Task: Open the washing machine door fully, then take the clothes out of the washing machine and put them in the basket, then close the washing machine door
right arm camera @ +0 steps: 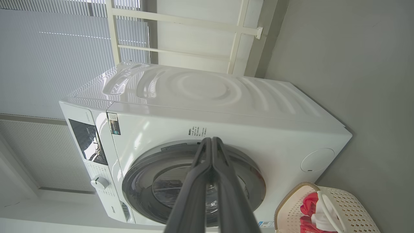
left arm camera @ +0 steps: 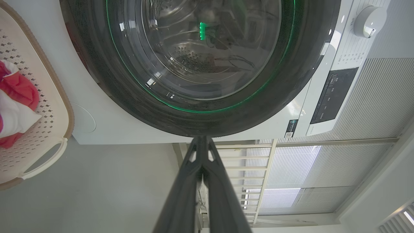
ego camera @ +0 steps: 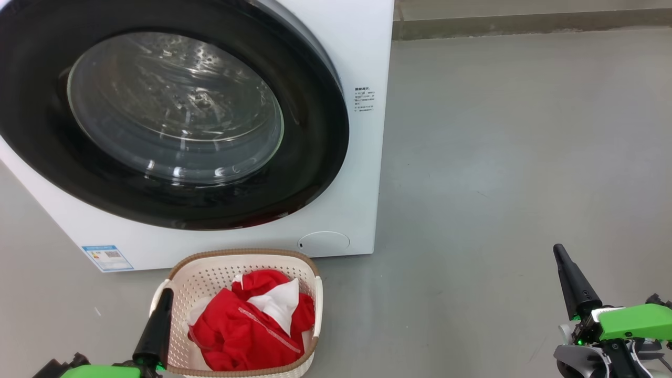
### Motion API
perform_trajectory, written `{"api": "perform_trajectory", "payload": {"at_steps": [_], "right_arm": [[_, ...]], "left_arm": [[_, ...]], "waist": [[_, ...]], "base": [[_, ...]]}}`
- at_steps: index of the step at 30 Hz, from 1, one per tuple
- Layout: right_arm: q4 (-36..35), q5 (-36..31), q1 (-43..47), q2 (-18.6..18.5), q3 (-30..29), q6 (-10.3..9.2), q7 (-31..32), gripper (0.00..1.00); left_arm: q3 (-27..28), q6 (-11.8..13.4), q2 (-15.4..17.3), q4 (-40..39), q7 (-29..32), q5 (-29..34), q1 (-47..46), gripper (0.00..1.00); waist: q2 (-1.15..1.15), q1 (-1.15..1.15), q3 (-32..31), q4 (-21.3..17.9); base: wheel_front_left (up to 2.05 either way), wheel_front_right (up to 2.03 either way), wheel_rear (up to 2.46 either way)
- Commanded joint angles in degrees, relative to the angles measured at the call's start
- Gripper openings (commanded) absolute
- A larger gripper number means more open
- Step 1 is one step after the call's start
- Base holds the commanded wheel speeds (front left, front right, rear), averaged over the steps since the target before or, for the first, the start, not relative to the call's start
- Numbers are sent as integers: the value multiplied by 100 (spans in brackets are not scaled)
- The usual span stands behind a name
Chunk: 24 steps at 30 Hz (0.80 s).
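Note:
The washing machine [ego camera: 362,63] stands white at the upper left, and its door [ego camera: 315,157], black-rimmed with a glass porthole, lies flush against the front, shut. Through the glass I see bare steel drum. The cream basket [ego camera: 181,270] sits on the floor just before the machine with the red and white clothes [ego camera: 247,325] inside. My left gripper [ego camera: 165,294] is shut and empty at the basket's left rim. My right gripper [ego camera: 559,251] is shut and empty over the floor at the lower right. In the wrist views the left gripper [left arm camera: 201,138] and right gripper [right arm camera: 212,139] have their fingers pressed together.
Grey floor [ego camera: 525,157] stretches to the right of the machine up to a wall base [ego camera: 525,23]. The control panel with a dial [left arm camera: 368,21] is at the machine's top. Window blinds and a white railing [right arm camera: 181,21] stand behind the machine.

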Motion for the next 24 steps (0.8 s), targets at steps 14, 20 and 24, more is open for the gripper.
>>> {"api": "perform_trajectory", "payload": {"at_steps": [14,20,24], "right_arm": [[-170,-5,-239,-25,86,2,37,0],[-170,-5,-239,-24,85,2,37,0],[-170,-5,-239,-24,85,2,37,0]], "left_arm": [[151,-42,126,-123,40,-41,-224,0],[151,-42,126,-123,40,-41,-224,0],[151,-42,126,-123,40,-41,-224,0]], "waist": [[0,0,0,0],[0,0,0,0],[0,0,0,0]], "base": [[0,0,0],[0,0,0],[0,0,0]]}}
